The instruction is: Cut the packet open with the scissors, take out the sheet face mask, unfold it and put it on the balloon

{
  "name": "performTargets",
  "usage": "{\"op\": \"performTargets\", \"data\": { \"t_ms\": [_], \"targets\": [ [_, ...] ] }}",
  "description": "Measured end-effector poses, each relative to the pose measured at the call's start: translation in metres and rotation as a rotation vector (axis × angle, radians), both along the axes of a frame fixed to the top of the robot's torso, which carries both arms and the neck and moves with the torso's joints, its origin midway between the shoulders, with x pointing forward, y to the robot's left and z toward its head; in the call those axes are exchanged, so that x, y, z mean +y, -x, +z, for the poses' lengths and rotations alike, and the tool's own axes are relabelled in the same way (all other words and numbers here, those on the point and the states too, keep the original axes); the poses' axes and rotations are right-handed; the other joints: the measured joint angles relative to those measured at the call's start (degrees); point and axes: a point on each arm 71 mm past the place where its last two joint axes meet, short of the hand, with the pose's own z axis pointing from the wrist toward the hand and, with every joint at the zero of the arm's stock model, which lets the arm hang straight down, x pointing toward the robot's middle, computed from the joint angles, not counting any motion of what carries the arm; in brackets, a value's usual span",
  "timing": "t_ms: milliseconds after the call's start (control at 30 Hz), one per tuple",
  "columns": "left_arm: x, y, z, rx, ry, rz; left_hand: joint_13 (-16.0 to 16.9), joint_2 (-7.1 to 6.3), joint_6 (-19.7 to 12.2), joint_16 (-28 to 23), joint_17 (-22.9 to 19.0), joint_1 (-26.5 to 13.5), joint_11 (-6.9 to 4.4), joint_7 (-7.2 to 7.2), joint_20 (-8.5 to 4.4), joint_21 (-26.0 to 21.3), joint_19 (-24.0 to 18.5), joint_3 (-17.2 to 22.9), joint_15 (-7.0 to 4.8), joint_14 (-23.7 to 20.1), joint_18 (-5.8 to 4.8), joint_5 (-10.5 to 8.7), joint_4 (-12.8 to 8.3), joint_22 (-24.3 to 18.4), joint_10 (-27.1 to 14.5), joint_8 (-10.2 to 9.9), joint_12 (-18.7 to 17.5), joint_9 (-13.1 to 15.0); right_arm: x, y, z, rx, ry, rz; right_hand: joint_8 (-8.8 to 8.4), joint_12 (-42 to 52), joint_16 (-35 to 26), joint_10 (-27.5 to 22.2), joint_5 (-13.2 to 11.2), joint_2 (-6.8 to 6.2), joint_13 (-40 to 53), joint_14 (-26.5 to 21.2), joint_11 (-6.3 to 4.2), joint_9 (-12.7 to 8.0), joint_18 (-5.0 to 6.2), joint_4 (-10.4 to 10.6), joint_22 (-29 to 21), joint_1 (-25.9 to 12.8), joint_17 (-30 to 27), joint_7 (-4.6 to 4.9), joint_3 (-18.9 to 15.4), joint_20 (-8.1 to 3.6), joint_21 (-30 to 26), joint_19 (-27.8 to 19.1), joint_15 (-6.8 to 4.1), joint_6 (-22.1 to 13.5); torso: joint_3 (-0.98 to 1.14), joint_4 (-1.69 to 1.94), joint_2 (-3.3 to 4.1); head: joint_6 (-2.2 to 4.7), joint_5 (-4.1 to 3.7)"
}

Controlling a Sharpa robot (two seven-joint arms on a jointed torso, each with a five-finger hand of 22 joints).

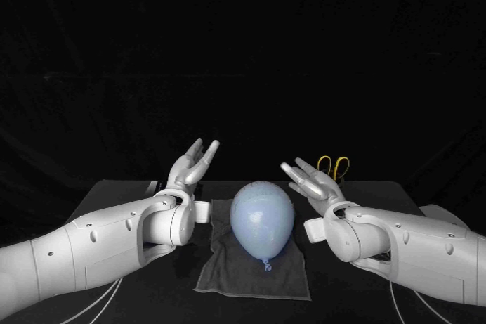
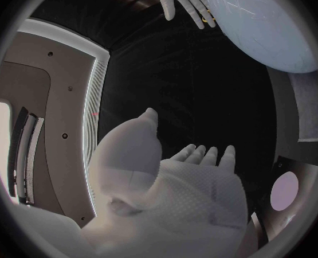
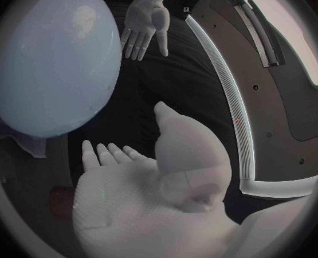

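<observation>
A pale blue balloon (image 1: 263, 218) lies on a grey cloth (image 1: 254, 264) in the middle of the table, knot toward me. My left hand (image 1: 192, 166) is raised to the balloon's left, fingers spread, holding nothing. To the balloon's right my right hand (image 1: 313, 180) is raised too, fingers apart and empty. Yellow-handled scissors (image 1: 334, 166) stand behind the right hand. The left wrist view has my left hand (image 2: 166, 195), the balloon (image 2: 265, 23) and my right hand (image 2: 186, 1). The right wrist view has my right hand (image 3: 148, 183), the balloon (image 3: 51, 63) and my left hand (image 3: 146, 24).
The black table (image 1: 112, 197) runs out to both sides of the cloth. A small light block shows by the cloth's far left corner, part of my left wrist. A pale round disc (image 2: 285, 190) sits on the table in the left wrist view.
</observation>
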Motion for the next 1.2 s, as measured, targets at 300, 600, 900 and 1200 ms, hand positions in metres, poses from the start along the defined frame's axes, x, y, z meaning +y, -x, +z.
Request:
{"op": "performTargets", "data": {
  "t_ms": [300, 600, 900, 1200],
  "targets": [
    [0.001, 0.0, 0.0, -0.008, 0.017, -0.024, 0.12, 0.53, 0.22, 0.0, 0.24, 1.96, 0.41, 0.18, 0.09, 0.0, 0.08, 0.06, 0.4, 0.4, 0.45, 0.0, 0.06, 0.0, 0.43, 0.05, 0.0, 0.11, 0.005, -0.001, -0.001, 0.025, -0.015, 0.114, 0.7, 0.38, 0.49, 1.84, 0.47, 1.2, 0.38, 1.5, 1.26, 0.55, 0.0, -0.43, 0.06, 2.52, 0.44, 0.14, -0.41, 0.23, 0.23, 0.06, 1.03, 1.74, 0.0, -0.01, 0.02, -0.01, 0.0],
    [0.014, 0.003, 0.001, -0.001, 0.032, -0.031, 1.42, 1.43, 7.56, 3.17, 2.83, 5.72, 3.78, 0.52, 0.43, 2.44, 4.75, -1.23, 4.27, 7.43, 0.88, 0.0, 0.36, 1.29, 8.19, 3.17, 2.01, 2.25, 0.0, -0.011, 0.018, -0.067, 0.037, 0.126, 2.44, 1.05, 1.55, 7.29, 3.76, 1.97, 0.92, 6.05, 1.69, 1.82, -0.01, -1.87, 0.52, 5.27, 1.4, 0.34, -0.42, 0.52, 1.53, 1.8, 1.69, 5.88, 0.0, -0.14, 0.03, 0.09, -0.31],
    [0.022, 0.005, 0.003, 0.002, 0.04, -0.033, 2.31, 2.01, 19.28, 8.71, 6.53, 8.9, 6.73, 1.48, 0.36, 7.51, 17.19, -3.27, 5.44, 21.13, 0.87, 0.0, 0.21, 3.53, 20.83, 8.45, 3.89, 5.68, -0.015, -0.021, 0.038, -0.159, 0.098, 0.099, 4.69, 2.14, 4.62, 15.32, 5.4, 1.94, 1.66, 15.46, 2.68, 3.32, -0.04, -3.76, 2.09, 7.6, 3.19, 0.81, 0.73, 0.5, 5.13, 8.21, 2.71, 11.87, 0.18, -0.25, 0.09, 0.05, -0.96],
    [0.029, 0.009, 0.004, 0.011, 0.074, -0.074, 4.08, -2.22, 40.38, 19.41, 12.65, 19.25, 4.13, 3.85, -0.46, 18.31, 43.08, -5.0, 0.65, 46.3, 7.32, 0.21, -2.36, 7.14, 48.94, 18.55, 10.65, 11.22, -0.037, -0.027, 0.066, -0.262, 0.181, 0.086, 12.99, 6.9, 13.39, 45.54, 2.96, -1.08, 3.36, 41.75, 0.08, 8.29, 2.85, -11.04, 5.89, 13.33, 7.32, 2.58, 6.44, 0.22, 15.27, 27.58, -0.88, 34.33, 0.11, -0.04, 0.13, 0.13, -1.52]
  ]
}}
